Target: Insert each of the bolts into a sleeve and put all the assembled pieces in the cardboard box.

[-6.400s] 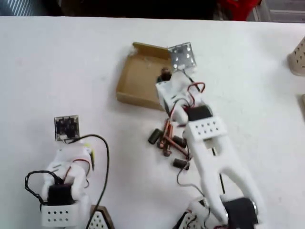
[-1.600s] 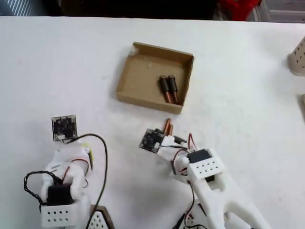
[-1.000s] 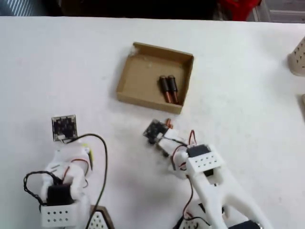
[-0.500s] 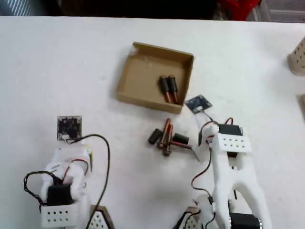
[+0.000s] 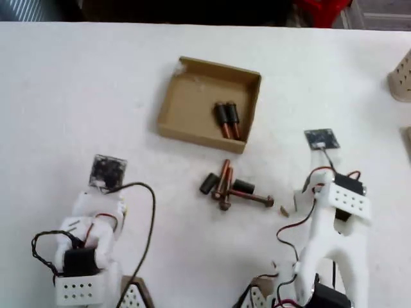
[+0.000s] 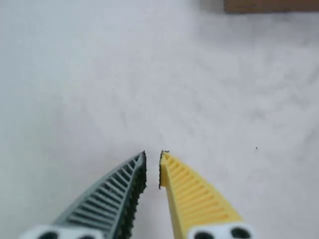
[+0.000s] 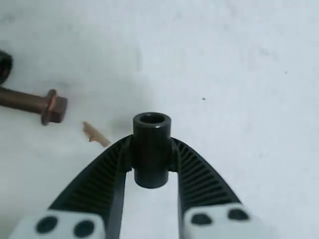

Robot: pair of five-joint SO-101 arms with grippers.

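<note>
Firmly clamped on a black sleeve (image 7: 151, 154), right gripper (image 7: 151, 143) right of the loose bolts (image 5: 225, 183) on the counter (image 5: 77, 77); left gripper (image 6: 152, 169) nearly closed, empty, near left; two assembled pieces (image 5: 227, 120) inside the cardboard box (image 5: 186, 102).

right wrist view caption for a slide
Right gripper grips a black sleeve; a copper bolt lies on the table nearby.

A white counter (image 5: 77, 90) spreads wide under even light. Past its far edge the room is dark, with something red (image 5: 324, 11) at the back and pale slats (image 5: 26, 9) in one corner. A beige perforated piece (image 5: 401, 80) stands at the counter's side.
</note>
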